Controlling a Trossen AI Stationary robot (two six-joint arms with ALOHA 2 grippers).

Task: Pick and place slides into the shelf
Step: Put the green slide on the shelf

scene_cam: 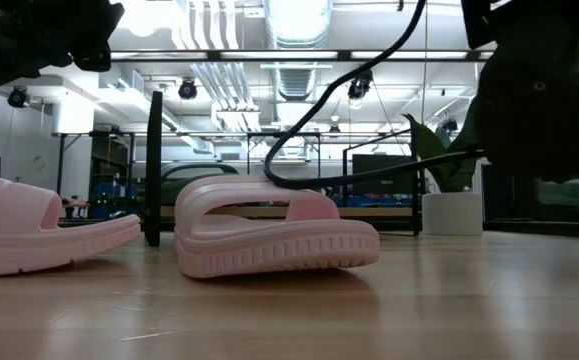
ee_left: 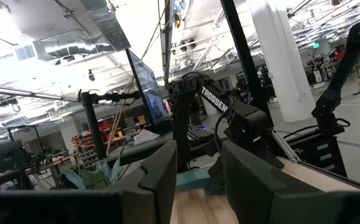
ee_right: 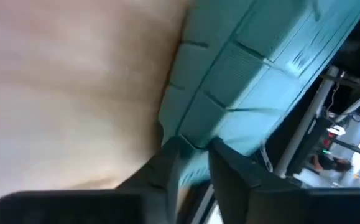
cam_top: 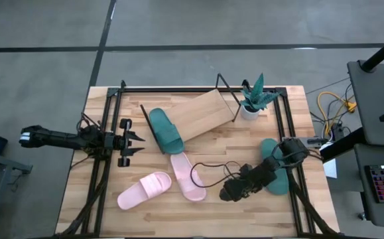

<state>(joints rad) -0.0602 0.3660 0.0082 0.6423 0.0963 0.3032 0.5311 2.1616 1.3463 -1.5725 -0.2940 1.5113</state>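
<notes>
On the table's right side, seen from above, the right gripper point(cam_top: 230, 192) lies at one side of a green slide point(cam_top: 276, 174) whose long axis runs across the arm. Another green slide point(cam_top: 164, 130) rests on the shelf point(cam_top: 201, 113); two pink slides point(cam_top: 145, 190) lie between. In the right wrist view, the jaws are closing at the slide's edge. The left gripper point(cam_top: 137, 137) waits, jaws apart.
</notes>
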